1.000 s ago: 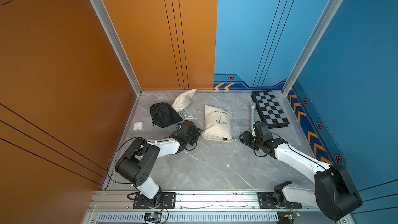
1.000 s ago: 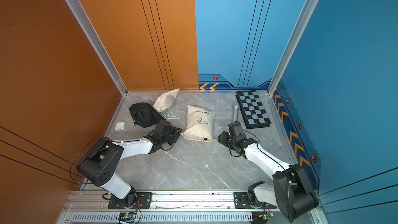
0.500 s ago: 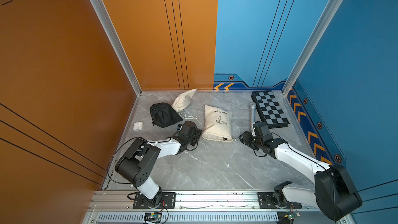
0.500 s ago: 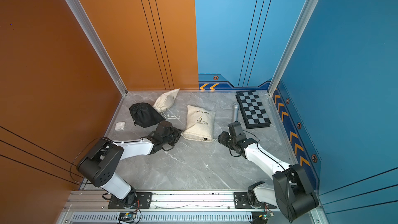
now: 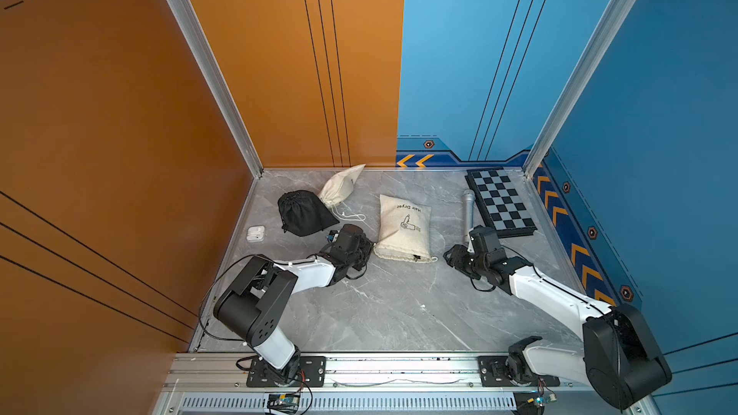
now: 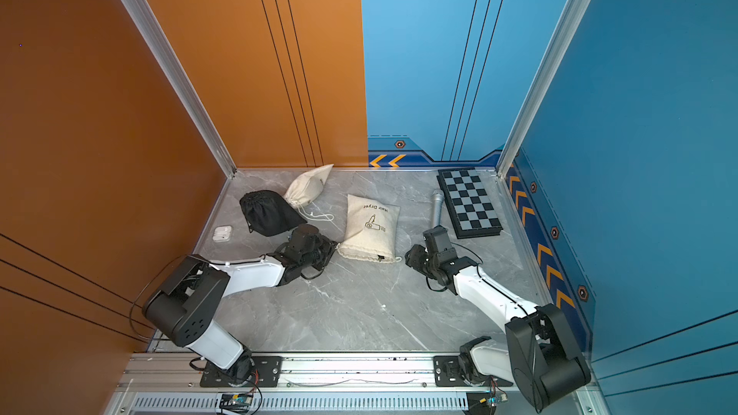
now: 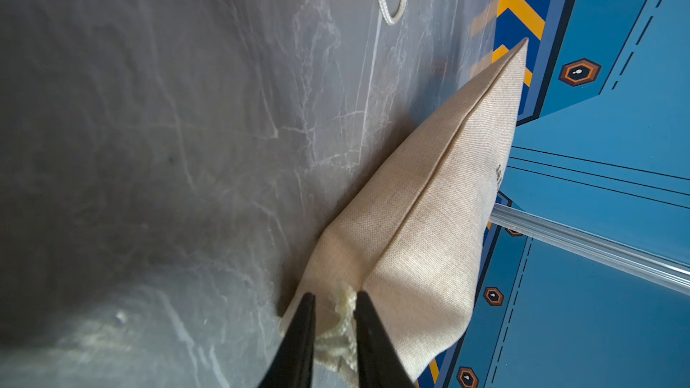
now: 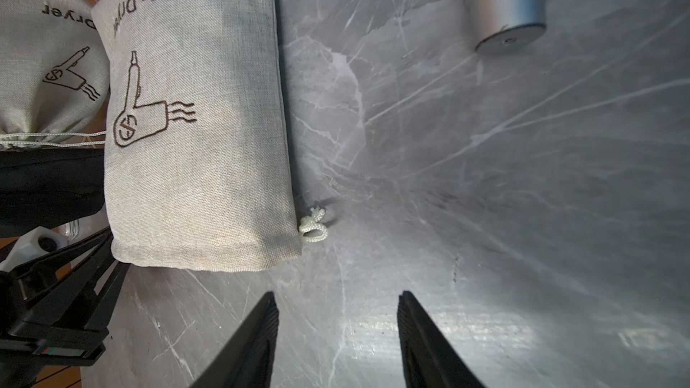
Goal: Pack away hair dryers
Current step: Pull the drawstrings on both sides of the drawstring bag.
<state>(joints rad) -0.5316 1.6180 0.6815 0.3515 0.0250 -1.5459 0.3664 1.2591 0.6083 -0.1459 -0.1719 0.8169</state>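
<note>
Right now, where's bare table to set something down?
Widest: the table between the printed bag and the front rail. A narrower lane between that bag and the microphone. Crowded: far left corner, with black bag, cream bag, earbud case.

The left gripper (image 7: pixel 335 294) is drawing its jaws together, and they now stand a narrow gap apart on either side of the drawstring knot (image 7: pixel 348 302) at the near corner of the cream Hair Dryer bag (image 5: pixel 405 225). In both top views it has hardly moved.
</note>
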